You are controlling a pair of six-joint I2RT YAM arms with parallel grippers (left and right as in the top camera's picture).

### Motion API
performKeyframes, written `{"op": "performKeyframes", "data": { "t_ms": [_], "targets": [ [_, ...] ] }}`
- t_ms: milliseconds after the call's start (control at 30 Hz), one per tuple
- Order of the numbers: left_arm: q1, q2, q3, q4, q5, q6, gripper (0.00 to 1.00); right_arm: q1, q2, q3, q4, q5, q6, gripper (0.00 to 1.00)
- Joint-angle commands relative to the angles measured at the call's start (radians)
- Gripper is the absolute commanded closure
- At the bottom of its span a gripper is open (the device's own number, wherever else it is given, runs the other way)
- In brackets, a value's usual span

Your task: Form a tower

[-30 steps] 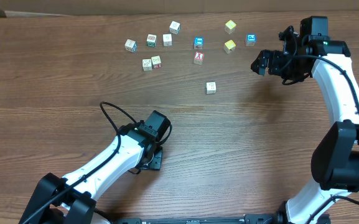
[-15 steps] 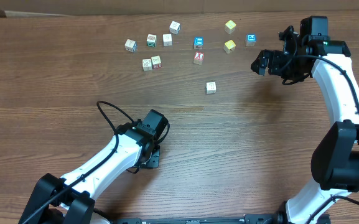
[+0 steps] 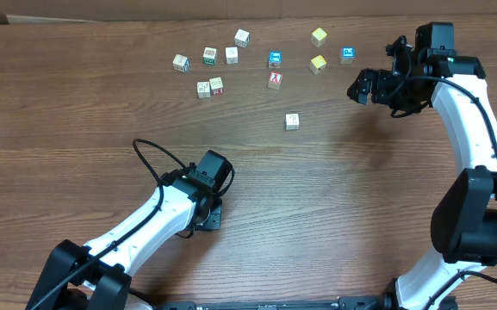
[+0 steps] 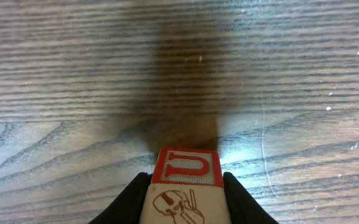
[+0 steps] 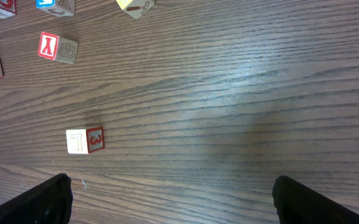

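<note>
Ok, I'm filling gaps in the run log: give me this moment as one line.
left hand: shut on U cube | right hand: open, empty | other cubes: loose, unstacked

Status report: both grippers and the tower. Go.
Left gripper shut on red U cube. Right gripper open, empty, hovering. No tower yet; letter cubes lie scattered singly. Table around left gripper unobstructed.

Wood-grain table (image 4: 291, 74) with faint sheen, pale matt wooden cube (image 4: 185, 186), matt black fingers (image 4: 129, 205)
</note>
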Motion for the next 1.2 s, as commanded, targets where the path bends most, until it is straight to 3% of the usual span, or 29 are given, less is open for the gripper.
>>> {"op": "performKeyframes", "data": {
  "t_ms": [0,67,133,300,667,967,1167],
  "targets": [
    [0.006,-0.01,-0.014,-0.011,0.027,-0.026,0.71,0.0,-0.027,0.021,0.005,-0.001,0.004,0.0],
    [0.006,-0.01,-0.014,-0.011,0.027,-0.026,0.67,0.0,-0.027,0.021,0.005,-0.001,0.004,0.0],
    [0.006,-0.01,-0.014,-0.011,0.027,-0.026,0.51,0.0,-0.027,0.021,0.005,-0.001,0.004,0.0],
    [0.006,-0.01,-0.014,-0.019,0.027,-0.026,0.33,0.0,-0.027,0.021,0.005,-0.001,0.004,0.0],
    [0.006,-0.01,-0.007,-0.021,0.027,-0.025,0.36,0.0,-0.027,0.021,0.005,-0.001,0.004,0.0],
    [0.004,-0.012,0.029,-0.036,0.027,-0.025,0.27,0.0,-0.027,0.021,0.005,-0.001,0.004,0.0],
    [0.004,-0.051,0.033,-0.037,0.027,-0.025,0.27,0.0,-0.027,0.021,0.005,-0.001,0.004,0.0]
  ]
}}
